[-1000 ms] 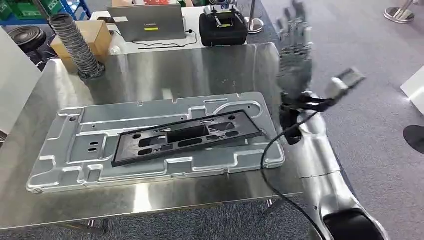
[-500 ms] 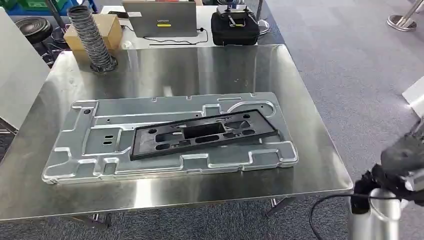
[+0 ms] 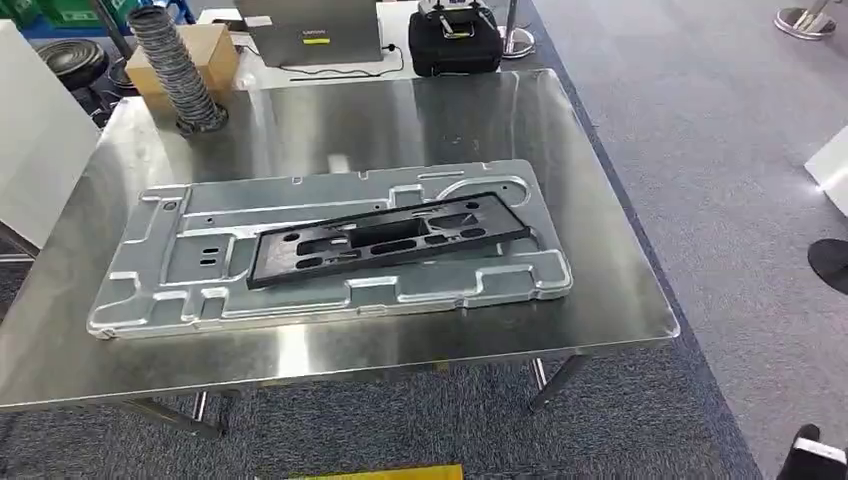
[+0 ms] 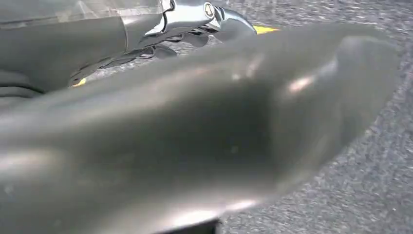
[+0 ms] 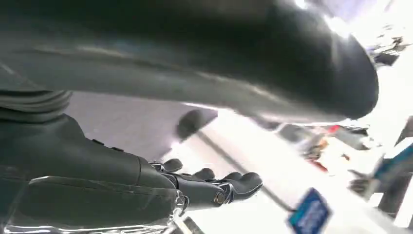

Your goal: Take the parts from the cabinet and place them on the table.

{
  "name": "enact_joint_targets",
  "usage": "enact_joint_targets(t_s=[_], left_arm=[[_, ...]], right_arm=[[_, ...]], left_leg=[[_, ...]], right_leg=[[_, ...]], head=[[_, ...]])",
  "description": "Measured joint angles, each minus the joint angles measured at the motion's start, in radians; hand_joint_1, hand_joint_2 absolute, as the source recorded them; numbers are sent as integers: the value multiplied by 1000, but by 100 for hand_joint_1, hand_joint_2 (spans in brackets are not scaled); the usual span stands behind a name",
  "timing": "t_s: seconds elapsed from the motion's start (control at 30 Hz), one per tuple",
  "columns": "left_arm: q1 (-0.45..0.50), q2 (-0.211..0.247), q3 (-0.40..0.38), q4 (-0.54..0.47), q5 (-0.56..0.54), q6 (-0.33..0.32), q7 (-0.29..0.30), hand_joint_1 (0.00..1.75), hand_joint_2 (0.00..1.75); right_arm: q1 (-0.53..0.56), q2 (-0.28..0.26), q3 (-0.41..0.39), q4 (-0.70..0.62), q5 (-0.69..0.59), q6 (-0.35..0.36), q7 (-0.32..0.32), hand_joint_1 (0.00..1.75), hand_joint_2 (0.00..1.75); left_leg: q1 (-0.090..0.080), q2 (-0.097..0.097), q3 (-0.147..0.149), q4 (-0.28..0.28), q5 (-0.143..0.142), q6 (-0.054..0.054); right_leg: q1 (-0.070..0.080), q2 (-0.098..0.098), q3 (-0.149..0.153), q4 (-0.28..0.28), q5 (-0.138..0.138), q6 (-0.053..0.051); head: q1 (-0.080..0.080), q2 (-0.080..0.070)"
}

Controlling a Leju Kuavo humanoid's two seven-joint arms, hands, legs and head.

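- Stainless steel table [image 3: 620,290] lying ahead in the head view, carrying a large silver stamped sheet-metal panel [image 3: 180,275] flat across its middle.
- Resting on that panel, slightly askew, a long black plastic frame with cut-outs [image 3: 385,240]; both parts already down on the table, well inside its edges.
- Judging the step: placing looks done for these two parts, so probably turning back toward the cabinet for more; the cabinet itself not identifiable.
- Calling next for empty hands, a clear path away from the table, and a spare patch of tabletop for whatever comes.
- Standing at the far corner, a grey ribbed flexible hose [image 3: 175,65] beside a brown cardboard box [image 3: 215,50]; beyond, a grey laptop [image 3: 315,25] and a black case [image 3: 455,45] on another surface.
- Blocking nothing on the near side; grey carpet all round, a white board close at the left side.
- Moving to the left wrist view: left hand [image 4: 195,24] hanging over carpet, fingers extended, gripping nothing.
- Moving to the right wrist view: right hand [image 5: 204,187] with fingers extended and parted, holding nothing, against a bright blurred background.
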Motion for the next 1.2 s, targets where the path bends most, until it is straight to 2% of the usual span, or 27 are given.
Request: enact_joint_targets(t_s=[0.03,0.07,0.1,0.2,0.23,0.3,0.33,0.37,0.4,0.47,0.5,0.53,0.57,0.6,0.7,0.73,0.8,0.83,0.87,0.9,0.93,0.97,1.0,1.03,1.07,1.1,1.2], left_arm=[[-5,0,0,0,0,0,0,0,0],[-10,1,0,0,0,-1,0,0,0],[-9,0,0,0,0,-2,-5,0,0],[-6,0,0,0,-3,-9,-6,0,0],[-10,-2,0,0,-3,-10,-6,0,0],[-10,-2,0,0,-3,-10,-5,0,0],[-9,-3,0,0,-3,-10,-3,0,0],[-10,-5,0,0,-3,-10,-1,0,0],[-10,-5,0,0,-3,-10,0,0,0],[-10,-11,0,0,-6,-9,3,0,0],[-11,-14,0,0,-10,-9,4,0,0],[-12,-18,0,0,-11,-9,5,0,0],[-12,-21,0,0,-13,-9,6,0,0],[-13,-24,0,0,-14,-9,7,0,0],[-12,-28,0,0,-20,-9,6,0,0],[-11,-28,0,0,-21,-9,6,0,0],[-6,-33,0,1,-23,-10,6,0,0],[-7,-35,0,1,-25,-10,6,0,0],[-9,-36,0,1,-29,-10,6,0,0],[-9,-37,-1,1,-32,-11,6,0,0],[-9,-37,-1,1,-36,-12,6,0,0],[-10,-37,-2,1,-39,-13,6,0,0],[-11,-38,-3,1,-42,-13,7,0,0],[-14,-39,-5,1,-46,-14,7,0,0],[-18,-40,-6,1,-51,-15,7,0,0],[-22,-40,-8,1,-57,-17,7,0,0],[-24,-41,-16,2,-73,-20,3,0,0]], right_arm=[[-2,2,-20,23,5,0,0,0,0],[1,6,-43,43,23,-8,0,0,0],[-5,8,-58,61,45,-20,0,0,0],[-17,8,-132,168,146,-64,0,0,0],[-17,7,-154,196,158,-71,0,0,0],[-22,3,-191,255,199,-103,0,0,0],[-31,-3,-212,309,247,-136,1,0,0],[-39,-8,-228,357,295,-168,2,0,0],[-45,-11,-243,407,347,-200,3,0,0],[-55,-13,-266,518,451,-264,17,0,0],[-60,-15,-272,574,490,-285,36,0,0],[-67,-16,-277,617,519,-297,52,0,0],[-74,-17,-280,660,551,-308,77,0,0],[-81,-17,-280,695,586,-311,108,0,0],[-86,-17,-280,803,680,-317,207,0,0],[-90,-15,-278,837,709,-316,242,0,0],[-95,-14,-262,886,768,-314,301,0,0],[-94,-10,-249,909,799,-312,326,0,0],[-94,-7,-238,929,819,-303,341,0,0],[-96,-1,-229,946,835,-292,356,0,0],[-96,10,-216,963,853,-275,367,0,0],[-96,14,-207,974,863,-266,374,0,0],[-96,23,-199,986,872,-259,380,0,0],[-97,34,-188,999,883,-245,383,0,0],[-101,44,-181,1009,888,-235,386,0,0],[-102,53,-174,1016,894,-221,387,0,0],[-109,68,-159,1036,899,-214,388,0,0]], left_leg=[[0,-1,71,-100,11,5],[-10,-2,68,-115,1,15],[-9,-2,67,-118,14,24],[-14,1,57,-122,40,45],[-9,5,46,-124,55,52],[-9,8,19,-124,76,64],[-10,11,2,-124,89,66],[-11,13,-12,-122,99,66],[-12,13,-27,-121,110,64],[-13,14,-55,-117,129,60],[-13,14,-68,-114,137,57],[-13,14,-79,-110,146,54],[-17,14,-85,-105,152,48],[-18,16,-89,-103,159,42],[-14,17,-92,-109,185,22],[-10,14,-98,-99,173,17],[-8,11,-127,-9,55,11],[-8,11,-145,68,-8,7],[-8,11,-160,145,-52,4],[-7,11,-164,200,-64,2],[-7,11,-150,218,-42,2],[-7,11,-118,195,-1,3],[-7,11,-68,135,42,4],[-7,11,-2,48,62,8],[-8,10,72,-53,40,16],[-14,10,118,-140,9,19],[-18,11,104,-144,13,41]], right_leg=[[0,1,-4,7,6,5],[5,-1,-6,8,13,14],[6,0,-6,8,18,20],[-1,2,-3,-9,49,39],[-6,5,-11,2,24,43],[-8,5,-48,104,-105,48],[-8,5,-71,198,-171,53],[-8,5,-85,271,-203,55],[-8,5,-83,315,-206,56],[-8,5,-22,276,-152,53],[-8,5,43,195,-122,48],[-8,5,119,96,-115,42],[-3,6,195,3,-136,34],[2,7,212,-46,-151,28],[9,5,193,-39,-133,7],[0,-2,185,-46,-117,-2],[3,-2,157,-45,-95,-18],[5,-2,141,-44,-83,-19],[7,-3,123,-43,-71,-20],[8,-3,106,-40,-59,-20],[9,-3,86,-35,-47,-19],[9,-3,68,-30,-37,-17],[9,-3,50,-23,-28,-14],[9,-3,33,-16,-19,-12],[10,-3,24,-7,-10,-9],[14,-3,15,-2,-4,-3],[10,-5,13,-9,27,15]], head=[[0,0],[2,0],[8,0],[1,0],[4,0],[10,0],[11,0],[10,0],[11,0],[12,0],[11,0],[12,0],[11,0],[10,0],[15,0],[14,0],[5,0],[6,0],[5,0],[5,0],[6,0],[5,0],[5,0],[5,0],[5,0],[5,0],[5,0]])
